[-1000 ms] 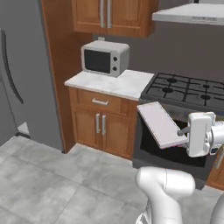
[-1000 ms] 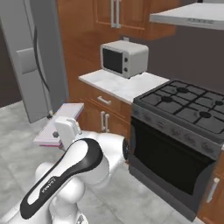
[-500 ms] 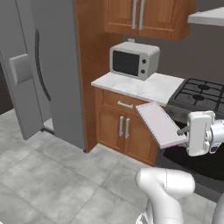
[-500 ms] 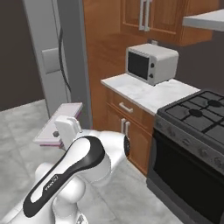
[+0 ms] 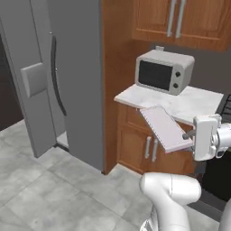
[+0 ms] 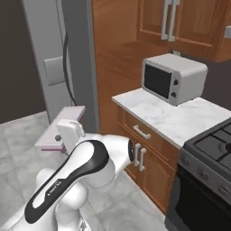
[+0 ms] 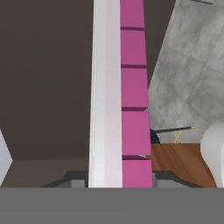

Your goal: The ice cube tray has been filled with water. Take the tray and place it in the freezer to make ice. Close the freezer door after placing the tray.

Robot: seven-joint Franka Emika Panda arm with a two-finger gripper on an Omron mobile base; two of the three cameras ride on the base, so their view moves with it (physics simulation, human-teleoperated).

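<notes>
Gripper is clamped on one end of the ice cube tray, which sticks out into the air ahead of you, tilted. Risk: you're holding it by the edge, so a fast swing could slosh water or slip it. Farther off, the freezer door stands ajar; the tray's far end could clip it.

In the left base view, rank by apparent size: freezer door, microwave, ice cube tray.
1. Freezer door: by far the largest.
2. Microwave.
3. Ice cube tray: looks close to the microwave in extent, but it is thin and nearer the camera, so this order is unsure.
</notes>
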